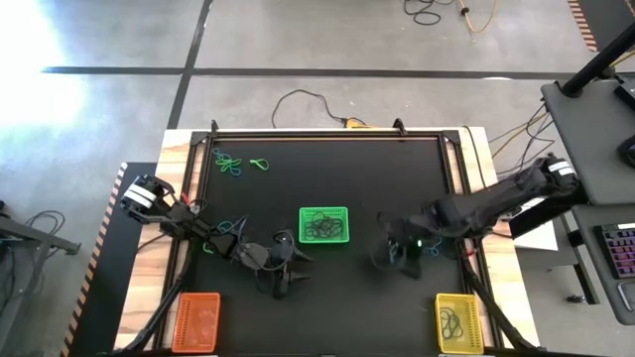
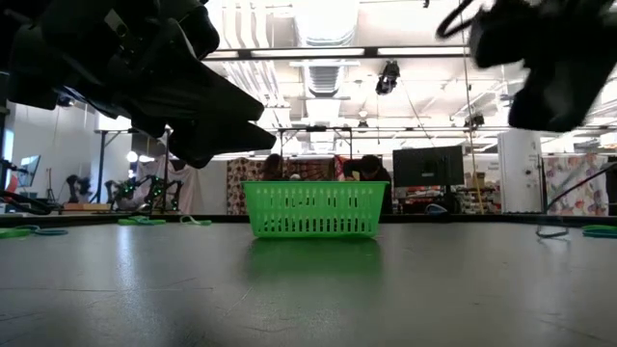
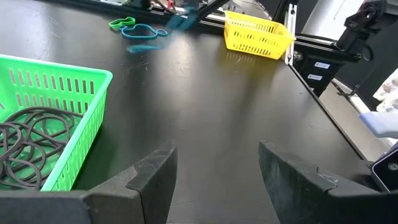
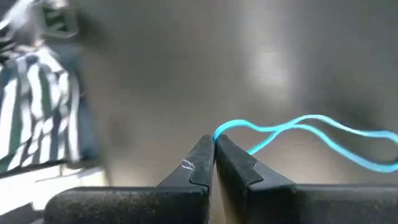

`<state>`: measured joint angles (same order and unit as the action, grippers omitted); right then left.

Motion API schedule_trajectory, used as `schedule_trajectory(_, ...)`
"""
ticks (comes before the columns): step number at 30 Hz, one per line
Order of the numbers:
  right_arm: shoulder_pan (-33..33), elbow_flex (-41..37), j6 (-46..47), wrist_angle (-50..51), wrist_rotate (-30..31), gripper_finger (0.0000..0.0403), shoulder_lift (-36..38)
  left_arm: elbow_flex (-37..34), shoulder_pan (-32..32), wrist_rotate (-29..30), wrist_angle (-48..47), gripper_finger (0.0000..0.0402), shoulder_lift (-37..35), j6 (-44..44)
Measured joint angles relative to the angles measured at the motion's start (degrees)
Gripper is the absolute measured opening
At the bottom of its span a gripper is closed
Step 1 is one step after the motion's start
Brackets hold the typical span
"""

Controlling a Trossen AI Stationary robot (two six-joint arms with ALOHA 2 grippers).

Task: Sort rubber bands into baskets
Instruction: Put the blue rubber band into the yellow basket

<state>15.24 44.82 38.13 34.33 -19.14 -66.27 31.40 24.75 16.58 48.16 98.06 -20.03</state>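
My right gripper (image 4: 214,140) is shut on a light-blue rubber band (image 4: 311,127); in the high view it (image 1: 402,258) is right of the green basket (image 1: 324,225). My left gripper (image 3: 217,155) is open and empty, above the table just near-left of the green basket (image 3: 56,118), which holds several dark loops (image 3: 28,146). The orange basket (image 1: 196,320) stands at the near left and the yellow basket (image 1: 459,322) at the near right. Loose green and blue bands (image 1: 235,164) lie flat at the far left. My right gripper pinches the light-blue band at one end of its loop (image 4: 219,132), between the tips of its two fingers. The rest of the band trails away from the fingertips as a long, narrow, wavy loop. I cannot tell whether it touches the table.
A green band (image 3: 123,23) and a blue band (image 3: 146,31) lie on the black tabletop toward the yellow basket (image 3: 256,34). More bands lie near my left arm (image 1: 208,246). The table's raised frame (image 1: 327,134) runs along the far edge. People sit beyond the table (image 2: 366,173).
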Motion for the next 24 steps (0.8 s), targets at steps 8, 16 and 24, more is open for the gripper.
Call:
schedule_trajectory(8, 19.1, 0.0, 21.3, -6.7, -3.0, 0.0009, -1.5, 0.0, 0.0, 0.0, 0.0, 0.0209, 0.0, 0.0)
schedule_trajectory(16, 31.1, 0.5, 49.4, -6.3, -6.6, 0.0009, -0.7, 0.0, 0.0, 0.1, 0.3, 0.0209, 0.0, 0.0)
schedule_trajectory(24, 35.4, 10.8, 58.4, 8.7, -6.4, 0.0009, -0.1, 0.0, -0.1, 1.1, 2.4, 0.0209, 0.0, 1.6)
